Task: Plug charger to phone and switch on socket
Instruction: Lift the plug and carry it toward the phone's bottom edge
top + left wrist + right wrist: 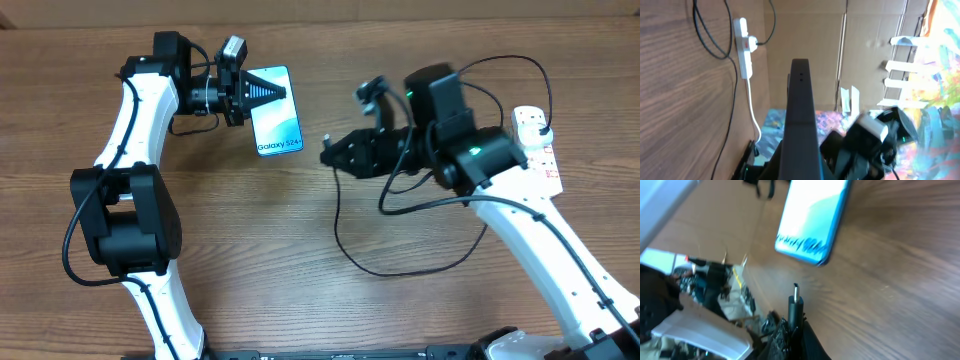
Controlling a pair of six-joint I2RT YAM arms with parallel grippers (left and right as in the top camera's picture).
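Observation:
My left gripper (262,93) is shut on the phone (278,125), which shows a light-blue screen with "Galaxy S24" text at the table's back left. In the left wrist view the phone (800,115) is a dark slab seen edge-on. My right gripper (332,152) is shut on the charger's connector tip (795,304), which points at the phone's near end (812,220) with a gap between them. The black charger cable (400,268) loops over the table toward the socket (533,135) at the far right, where its plug sits. The socket also shows in the left wrist view (743,47).
The socket's white cord (754,112) runs along the table edge. The slack cable loop lies in front of my right arm. A cardboard wall (805,30) stands behind the table.

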